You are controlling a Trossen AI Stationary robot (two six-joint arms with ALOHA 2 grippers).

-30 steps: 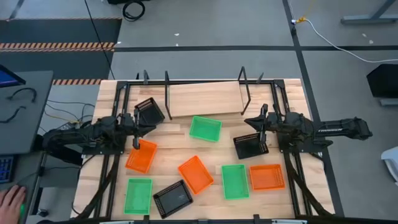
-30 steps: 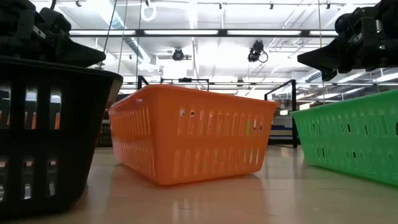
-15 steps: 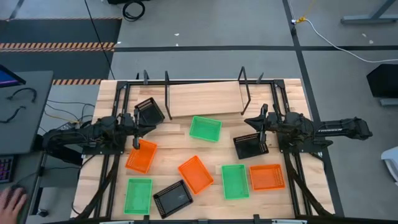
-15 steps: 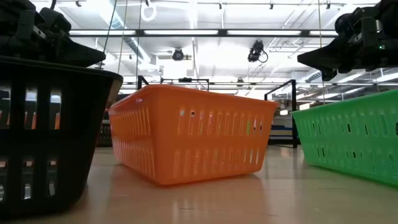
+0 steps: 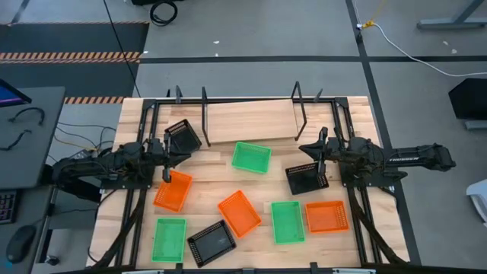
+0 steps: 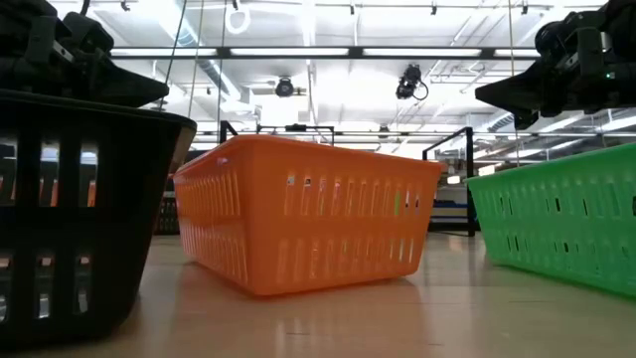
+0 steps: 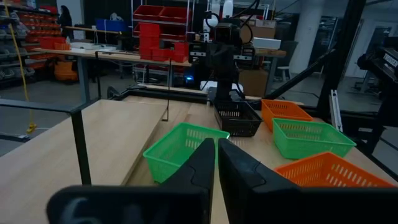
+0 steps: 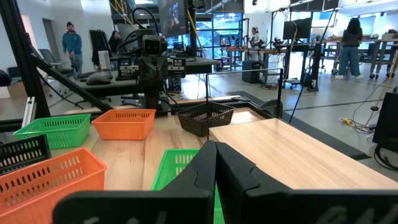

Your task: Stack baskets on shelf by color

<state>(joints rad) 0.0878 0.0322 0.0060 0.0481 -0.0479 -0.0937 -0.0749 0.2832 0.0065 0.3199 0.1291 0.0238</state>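
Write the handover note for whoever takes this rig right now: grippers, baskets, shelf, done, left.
Left gripper: shut, empty, at the table's left between a black basket and an orange basket.
Right gripper: shut, empty, at the right over another black basket.
Shelf: bare board at the table's far edge, no basket on it.
Baskets: all nine loose on the tabletop, three orange, three green, three black, none stacked.
Done: nothing.
Left: stack every basket on the shelf by color.

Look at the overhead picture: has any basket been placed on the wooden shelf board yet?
No. The shelf board lies bare, and all nine baskets, such as the green basket nearest it, sit on the tabletop.
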